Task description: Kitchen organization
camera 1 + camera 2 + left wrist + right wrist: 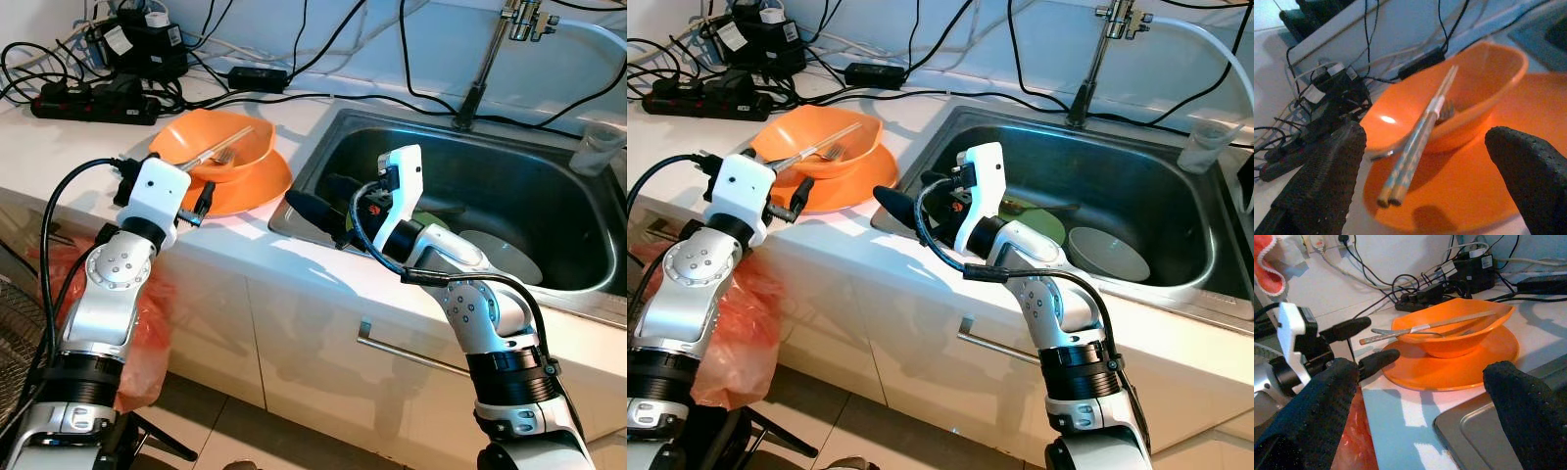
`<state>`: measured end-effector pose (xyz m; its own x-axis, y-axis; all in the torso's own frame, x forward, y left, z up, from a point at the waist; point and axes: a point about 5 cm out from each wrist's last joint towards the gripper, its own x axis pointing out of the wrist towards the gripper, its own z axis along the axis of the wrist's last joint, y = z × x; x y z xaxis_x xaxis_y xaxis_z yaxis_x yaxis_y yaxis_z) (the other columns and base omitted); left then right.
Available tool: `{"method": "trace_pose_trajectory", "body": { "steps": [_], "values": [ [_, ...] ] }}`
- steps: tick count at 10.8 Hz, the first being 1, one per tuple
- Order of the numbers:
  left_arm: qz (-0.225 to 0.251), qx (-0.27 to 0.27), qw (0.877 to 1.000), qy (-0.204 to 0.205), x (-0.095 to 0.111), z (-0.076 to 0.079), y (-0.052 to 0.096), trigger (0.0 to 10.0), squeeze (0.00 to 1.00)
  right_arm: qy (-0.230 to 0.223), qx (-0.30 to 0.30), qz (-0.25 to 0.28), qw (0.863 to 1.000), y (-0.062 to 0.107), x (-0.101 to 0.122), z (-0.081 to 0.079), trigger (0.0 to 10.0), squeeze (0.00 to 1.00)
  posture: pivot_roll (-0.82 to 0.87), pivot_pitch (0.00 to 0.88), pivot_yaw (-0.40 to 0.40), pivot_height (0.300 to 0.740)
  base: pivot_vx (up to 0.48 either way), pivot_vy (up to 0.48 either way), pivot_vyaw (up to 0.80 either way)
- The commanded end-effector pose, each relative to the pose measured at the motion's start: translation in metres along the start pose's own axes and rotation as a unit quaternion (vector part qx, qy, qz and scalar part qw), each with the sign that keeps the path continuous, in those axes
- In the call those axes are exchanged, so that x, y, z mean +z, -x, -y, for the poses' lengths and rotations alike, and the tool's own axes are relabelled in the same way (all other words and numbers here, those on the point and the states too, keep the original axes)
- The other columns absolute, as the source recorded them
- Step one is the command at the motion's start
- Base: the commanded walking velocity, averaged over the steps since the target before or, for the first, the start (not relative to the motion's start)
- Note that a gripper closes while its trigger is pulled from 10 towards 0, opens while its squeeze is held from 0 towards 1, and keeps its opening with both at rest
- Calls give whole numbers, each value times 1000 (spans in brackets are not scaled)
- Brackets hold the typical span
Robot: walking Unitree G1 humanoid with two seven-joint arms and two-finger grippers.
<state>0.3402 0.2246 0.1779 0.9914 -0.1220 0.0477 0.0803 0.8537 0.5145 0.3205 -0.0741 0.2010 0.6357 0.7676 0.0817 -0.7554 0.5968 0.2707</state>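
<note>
We are reaching our left gripper (1422, 161), fingers spread wide, toward the chopsticks (1418, 142) resting across the orange bowl (217, 145) near the counter's (59, 147) front edge; closing squarely around both sticks should prevent rolling. Our right gripper (1420, 396) is waiting wide open at the sink's (323, 147) front corner.

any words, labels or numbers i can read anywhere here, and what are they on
None can be read.
Black charger at the back of the counter: pale stickers, print too small and blurred.
Tags on the cables in the left wrist view: blurred, no letters to make out.
Orange bowl, orange plate, chopsticks, sink, plastic cup: no lettering visible.
Left claw and right claw, both open: no markings visible.
</note>
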Motion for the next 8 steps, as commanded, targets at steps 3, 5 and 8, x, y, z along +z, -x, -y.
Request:
{"method": "trace_pose_trajectory", "body": {
  "steps": [3, 5, 8],
  "values": [
    [-27, 3, 999, -25, -6, -6, -3, 10000, 0, 1, -1, 7, 1000, 0, 5, 0, 10000, 0, 88, 0, 14, 740, 0, 0, 0],
    [-29, 11, 999, -31, -7, -14, -5, 10000, 0, -2, -3, 7, 1000, 1, 4, 0, 10000, 0, 86, 0, 18, 740, 0, 0, 0],
    [-15, 13, 999, -50, -3, -15, -8, 10000, 0, -5, -6, 9, 1000, 2, 3, 0, 10000, 0, 86, 0, 19, 740, 0, 0, 0]
  ]
}}
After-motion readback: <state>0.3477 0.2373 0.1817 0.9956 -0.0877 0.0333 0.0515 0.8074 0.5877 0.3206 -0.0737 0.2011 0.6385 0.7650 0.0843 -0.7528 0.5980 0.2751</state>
